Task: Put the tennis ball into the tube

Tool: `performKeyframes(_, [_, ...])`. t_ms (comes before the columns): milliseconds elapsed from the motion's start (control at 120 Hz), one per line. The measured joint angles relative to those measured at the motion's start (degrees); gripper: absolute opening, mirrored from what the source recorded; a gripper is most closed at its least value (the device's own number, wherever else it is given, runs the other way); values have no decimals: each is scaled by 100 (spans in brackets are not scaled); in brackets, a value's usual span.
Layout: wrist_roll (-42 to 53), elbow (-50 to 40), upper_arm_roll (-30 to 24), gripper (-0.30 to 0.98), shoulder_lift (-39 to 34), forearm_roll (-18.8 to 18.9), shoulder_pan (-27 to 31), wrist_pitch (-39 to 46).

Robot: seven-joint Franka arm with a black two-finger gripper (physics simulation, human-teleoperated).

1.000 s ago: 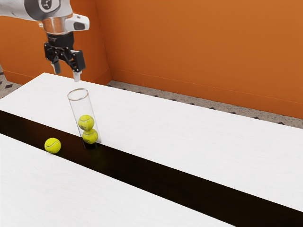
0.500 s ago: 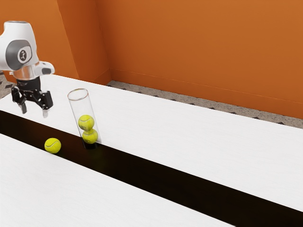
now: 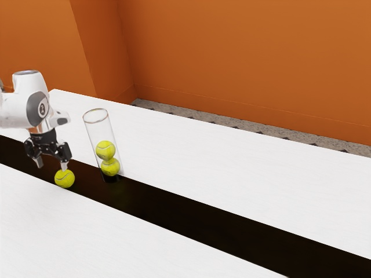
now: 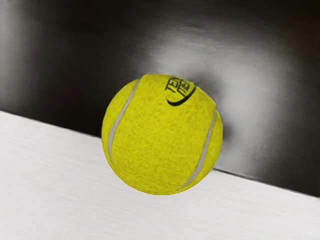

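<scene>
Layout around the black two-finger gripper (image 3: pixel 52 166): round yellow felt tennis ball (image 4: pixel 162 135) beneath, clear cylindrical tube (image 3: pixel 98 130) toward the exterior view's right.
Below the gripper, the ball lies at the edge of the long black strip (image 3: pixel 203 223) on the flat white table (image 3: pixel 232 162); beside it, the tube holds two yellow felt balls (image 3: pixel 105 150), stacked.

The loose tennis ball (image 4: pixel 161 140) has a matt, rough cloth surface, like felt. The dark strip (image 3: pixel 203 219) is smooth and glossy. The white tabletop (image 3: pixel 232 162) looks matt, with fine grain. The tube (image 3: pixel 101 130) is of clear, smooth material
</scene>
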Motion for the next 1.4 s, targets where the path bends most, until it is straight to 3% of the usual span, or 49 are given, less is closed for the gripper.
performKeyframes(233, [427, 15, -501, 69, 375, -274, 450, 502])
performKeyframes(492, [922, 420, -1507, 69, 866, -346, 1542, 888])
performKeyframes(683, [1273, 692, -1804, 69, 1138, -421, 1818, 1005])
performKeyframes(1400, [1997, 493, -1804, 69, 1265, -856, 1862, 1065])
